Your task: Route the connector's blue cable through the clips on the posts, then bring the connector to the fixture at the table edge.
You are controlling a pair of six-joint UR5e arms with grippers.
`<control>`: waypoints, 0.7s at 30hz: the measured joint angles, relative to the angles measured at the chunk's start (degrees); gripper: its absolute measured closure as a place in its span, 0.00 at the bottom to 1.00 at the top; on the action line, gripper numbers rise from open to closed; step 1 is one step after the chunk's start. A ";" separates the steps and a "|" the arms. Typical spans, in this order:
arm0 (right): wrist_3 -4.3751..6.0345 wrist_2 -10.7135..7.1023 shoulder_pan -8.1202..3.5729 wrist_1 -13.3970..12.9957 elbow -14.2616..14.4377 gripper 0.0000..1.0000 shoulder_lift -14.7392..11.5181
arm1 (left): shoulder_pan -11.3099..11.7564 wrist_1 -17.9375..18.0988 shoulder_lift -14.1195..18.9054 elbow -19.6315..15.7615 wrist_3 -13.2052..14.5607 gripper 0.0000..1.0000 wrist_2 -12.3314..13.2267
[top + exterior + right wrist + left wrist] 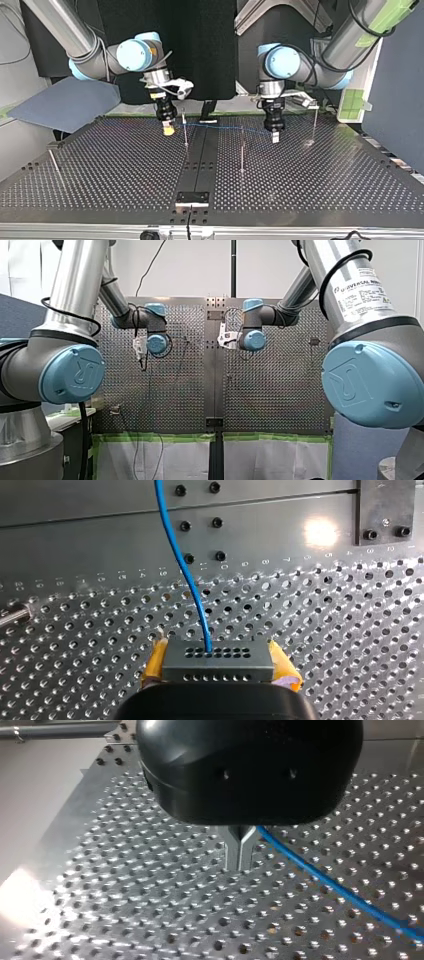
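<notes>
Right gripper (169,129) clamps the grey connector (217,666) between yellow-padded fingers, low over the desk (310,190) left of centre in the top view. Further right, my left gripper (275,136), its metal fingers pinched narrow, appears to hold the blue cable (225,130). The cable stretches left to right between them, passing a post (185,131) just beside the connector, with the fixture (192,198) at the near edge.

We saw the grey, hole-dotted connector (217,660) pinched between yellow pads (156,659), its blue cable (185,570) leaving a middle hole and running on past two thin upright posts (185,129).
</notes>
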 joint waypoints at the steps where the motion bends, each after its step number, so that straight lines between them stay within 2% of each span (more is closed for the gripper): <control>1: 0.02 -0.01 0.00 0.07 -0.12 1.00 0.00 | 0.01 -0.05 -0.43 0.19 -0.01 1.00 0.14; 8: 0.08 -0.02 -0.49 0.20 -0.46 1.00 0.05 | 0.09 -0.07 -1.86 1.80 -0.38 1.00 0.79; 18: 0.09 -0.08 -2.31 -0.05 -0.94 1.00 0.06 | 0.38 -0.69 -2.12 3.74 -1.31 1.00 2.57; 21: 0.08 -0.56 -2.94 -0.13 -1.16 1.00 0.06 | 0.41 -1.25 -2.64 4.21 -1.50 1.00 2.98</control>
